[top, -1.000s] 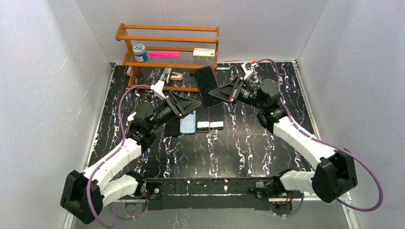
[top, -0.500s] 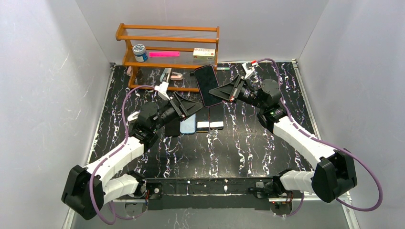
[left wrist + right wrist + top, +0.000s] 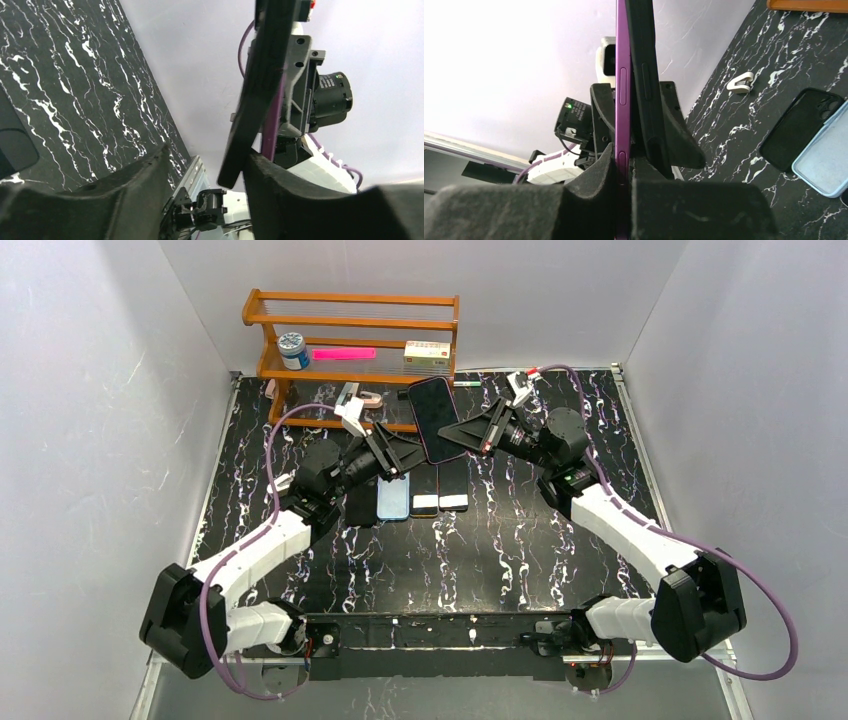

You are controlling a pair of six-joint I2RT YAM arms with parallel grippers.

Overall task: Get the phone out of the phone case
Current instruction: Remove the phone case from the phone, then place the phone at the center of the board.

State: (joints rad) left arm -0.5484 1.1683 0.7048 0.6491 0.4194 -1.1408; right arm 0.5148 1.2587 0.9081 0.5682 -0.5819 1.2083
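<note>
Shelf (image 3: 350, 298) at the upper left of the overhead frame is no part of your job. Below and to the right of it is the left gripper (image 3: 414, 452), and you can see its fingers (image 3: 125, 200) spread wide with nothing pinched. In the left wrist view the black case (image 3: 254, 90) stands edge-on above that gap, its lower corner dipping in between the pads without clearly touching either.

Under that gripper, on the table (image 3: 520, 540), a spare black case (image 3: 360, 504), a pale blue case (image 3: 393, 498) and two dark handsets (image 3: 425, 492) lie in a row. Leave them alone.

At centre frame you find the phone (image 3: 433, 418), held up off the table. Its face is turned to the overhead camera and its long axis runs from top to bottom of the frame with a slight lean. Right of it, the right gripper (image 3: 447, 432) is clamped on the phone's lower right edge. In the right wrist view the purple edge runs straight down between those pads. The case stands slightly off the phone on the frame's right and stops short of the pads, so I judge it partly peeled at that end.

What matters for you is that the phone sits just right of the left fingertips, edge-on to them, with the free left arm nearer. Those fingers now straddle the case alone, so closing as they stand would likely pinch only the case. I would have you take the case alone.
</note>
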